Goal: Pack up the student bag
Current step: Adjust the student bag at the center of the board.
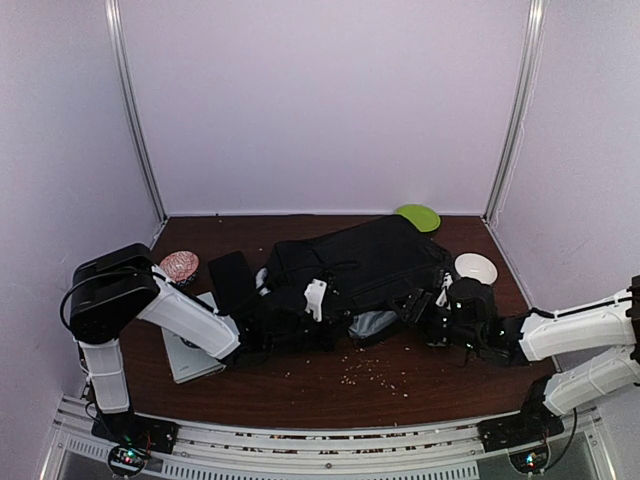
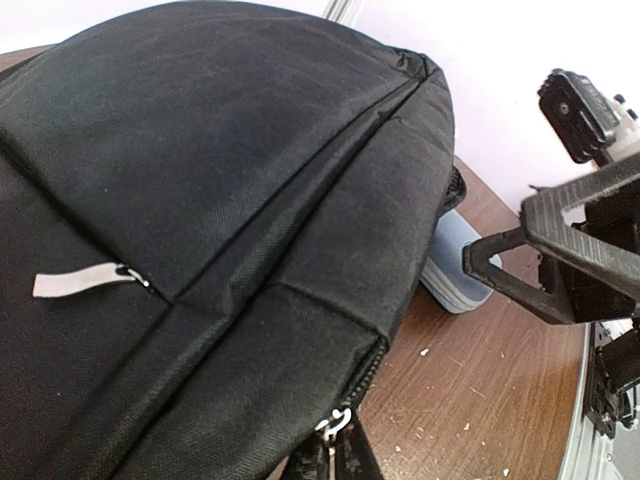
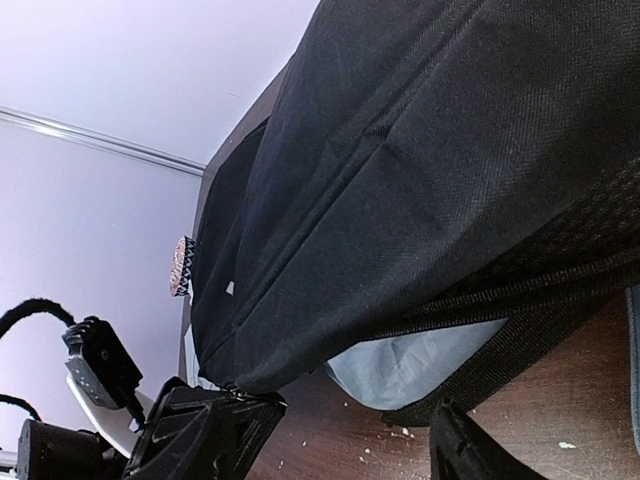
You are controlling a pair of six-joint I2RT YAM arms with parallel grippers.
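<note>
The student bag [image 1: 360,262], a large black backpack, lies flat in the middle of the table. It fills the left wrist view [image 2: 200,200] and most of the right wrist view [image 3: 440,150]. My left gripper [image 2: 335,458] is shut on the metal zip pull [image 2: 340,424] at the bag's near left corner. From the right wrist view the same grip shows at the bottom left [image 3: 215,420]. A light-blue pencil case [image 3: 420,362] pokes out from under the bag's near edge. My right gripper [image 1: 428,308] stands open beside the bag's near right corner, holding nothing; both fingers show.
A green plate [image 1: 418,216] and a white bowl [image 1: 476,268] sit at the back right. On the left lie a pink patterned item [image 1: 179,265], a flat black notebook [image 1: 232,282] and a white flat object [image 1: 190,358]. Crumbs [image 1: 375,372] dot the front of the table.
</note>
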